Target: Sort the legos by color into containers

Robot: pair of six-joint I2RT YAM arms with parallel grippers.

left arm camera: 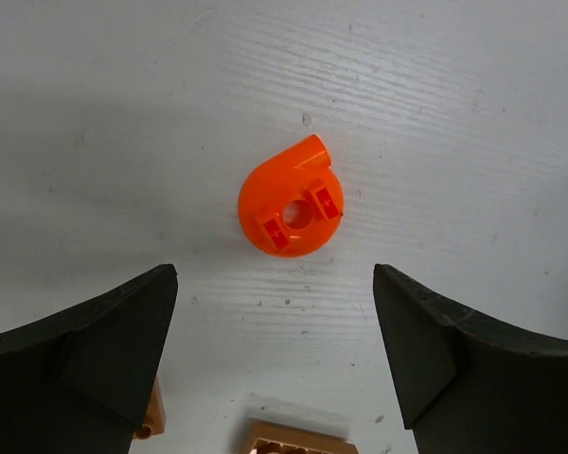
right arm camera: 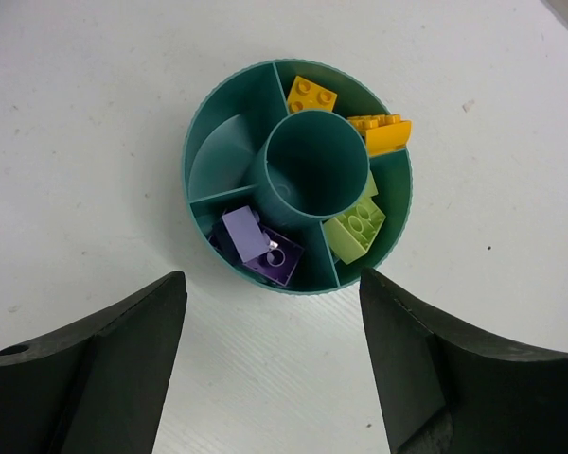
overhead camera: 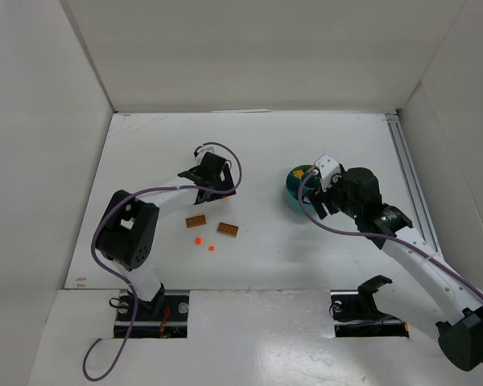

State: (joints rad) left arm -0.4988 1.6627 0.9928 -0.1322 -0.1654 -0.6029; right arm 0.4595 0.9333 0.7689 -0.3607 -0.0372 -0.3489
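ribbed teal tub (right arm camera: 187, 180) | yellow brick (right arm camera: 311, 95) together with amber brick (right arm camera: 386, 132), lime brick (right arm camera: 355, 227), purple bricks (right arm camera: 265, 251) are kept in separate wedges | left gripper (left arm camera: 275, 274), right gripper (right arm camera: 273, 274): released

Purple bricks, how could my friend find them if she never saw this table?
Look on the white table for the round teal plastic tub under the right tool. Wedges ring its central cup; the purple plastic bricks lie in the wedge next to the lime green plastic brick. They are the only purple pieces; the others are yellow or green.
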